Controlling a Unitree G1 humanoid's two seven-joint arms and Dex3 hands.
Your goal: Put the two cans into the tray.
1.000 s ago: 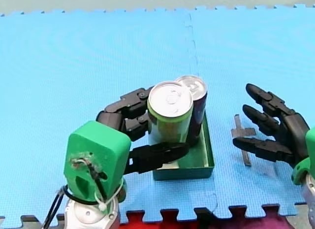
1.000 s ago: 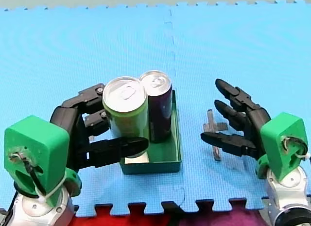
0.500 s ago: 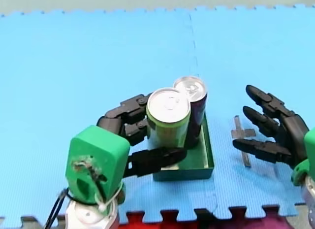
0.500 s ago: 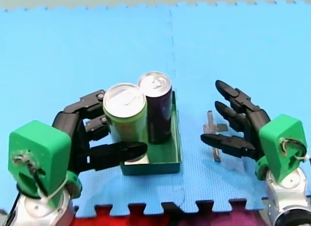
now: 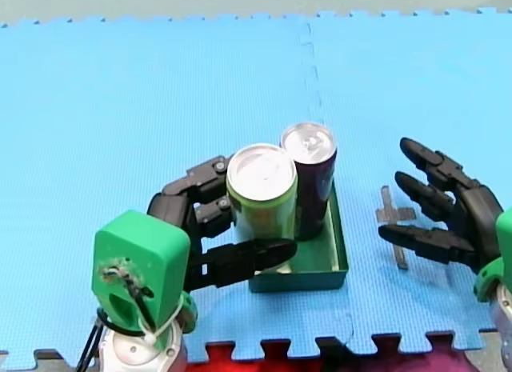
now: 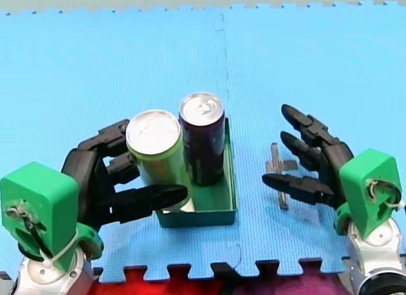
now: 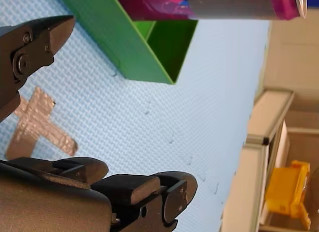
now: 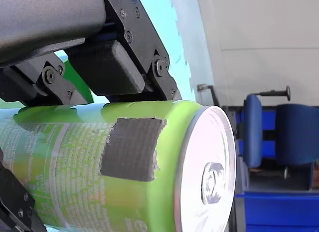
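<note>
Tray, green and low, sits on the big blue mat. The left hand is at the tray's left side, fingers closed tight around the green can. That can is over the tray's left part, right beside the purple can, which stands inside the tray. I can't tell if the green can's bottom is down yet. I think the hand should lower it straight and slow, not bump the purple can, and let go only when it stands. The right hand holds nothing, near the tray's right side, by a silver tape cross
</note>
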